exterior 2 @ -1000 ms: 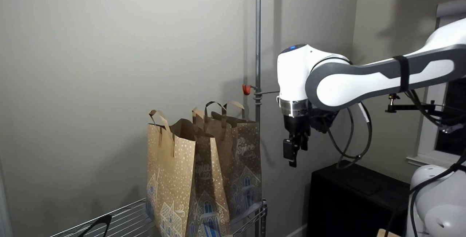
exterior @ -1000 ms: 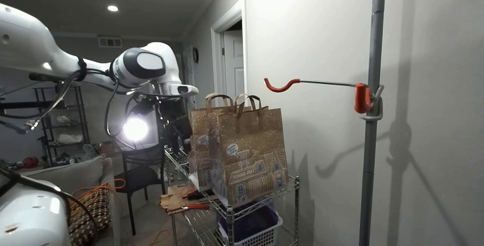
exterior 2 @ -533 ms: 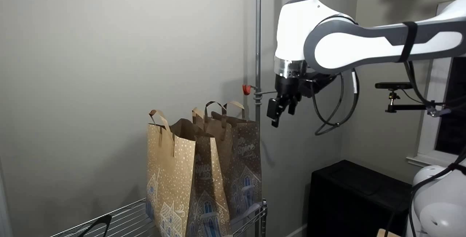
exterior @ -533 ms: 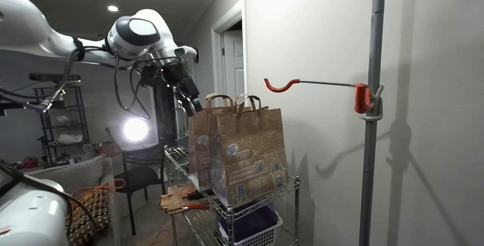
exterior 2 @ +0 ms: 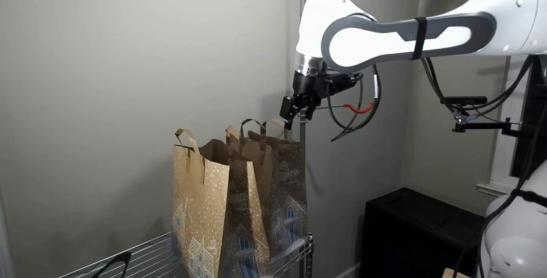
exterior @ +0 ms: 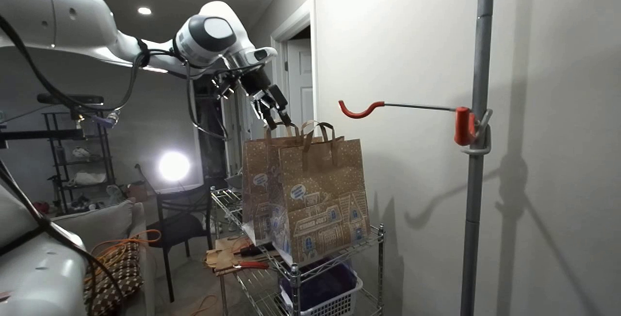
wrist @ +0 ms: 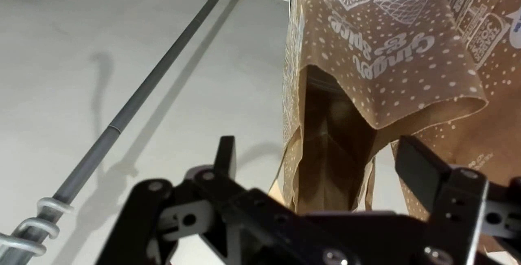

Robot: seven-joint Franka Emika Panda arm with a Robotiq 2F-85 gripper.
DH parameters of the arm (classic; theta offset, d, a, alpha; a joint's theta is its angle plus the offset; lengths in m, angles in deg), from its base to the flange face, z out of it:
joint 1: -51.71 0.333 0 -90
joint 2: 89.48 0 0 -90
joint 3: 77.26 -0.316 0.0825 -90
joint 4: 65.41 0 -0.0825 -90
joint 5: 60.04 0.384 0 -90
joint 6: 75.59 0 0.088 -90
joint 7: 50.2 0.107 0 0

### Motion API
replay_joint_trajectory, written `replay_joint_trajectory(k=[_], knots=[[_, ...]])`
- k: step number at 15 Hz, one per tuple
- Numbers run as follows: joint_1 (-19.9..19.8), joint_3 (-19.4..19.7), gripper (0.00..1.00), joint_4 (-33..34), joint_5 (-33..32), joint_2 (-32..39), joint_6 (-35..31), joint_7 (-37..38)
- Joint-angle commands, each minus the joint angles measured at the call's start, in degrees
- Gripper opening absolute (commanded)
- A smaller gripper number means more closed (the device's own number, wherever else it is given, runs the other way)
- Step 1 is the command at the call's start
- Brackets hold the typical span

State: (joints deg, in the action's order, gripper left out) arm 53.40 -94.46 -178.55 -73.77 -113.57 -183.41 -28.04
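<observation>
Gripper (exterior: 279, 123) at bag-top level, fingers spread well apart, holding nothing. In an exterior view its tips overlap a handle (exterior: 296, 131) of the farther paper bag (exterior: 257, 175); b/c depth is unclear, contact can't be told, nor which bag is nearest. The nearer paper bag (exterior: 322, 185) stands next to it, both upright on the top tier of a wire rack (exterior: 381, 253), handles up. Wrist view: open mouth (wrist: 333, 147) of a bag w/ "Ginger & Spice" print lies betw. the finger pads (wrist: 226, 155), beyond the tips, not pinched. Pole (exterior: 476, 185) w/ red-coated hook (exterior: 361, 113) near the rack, hook bare; basket (exterior: 339, 304) on a tier below. Progress, as judged: early. Done: gripper approx. in pos. at the bags. Left: fine alignment, closing on a bag or its handle, & any shift of it. Neither bag is gripped or raised off the rack; handles stand w/ no visible tug, i.e. no load on them as far as can be seen.
</observation>
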Motion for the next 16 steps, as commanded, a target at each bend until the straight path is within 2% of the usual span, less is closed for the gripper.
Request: replay_joint_trajectory(k=[1,8,16], knots=[[0.29,0.53,1.00,2.78,-3.71,4.80,-1.98,-1.12],[0.85,2.42,1.00,2.73,-5.85,7.19,-7.73,-1.07],[1.16,2.42,1.00,2.97,-5.05,7.13,-6.22,-0.02]])
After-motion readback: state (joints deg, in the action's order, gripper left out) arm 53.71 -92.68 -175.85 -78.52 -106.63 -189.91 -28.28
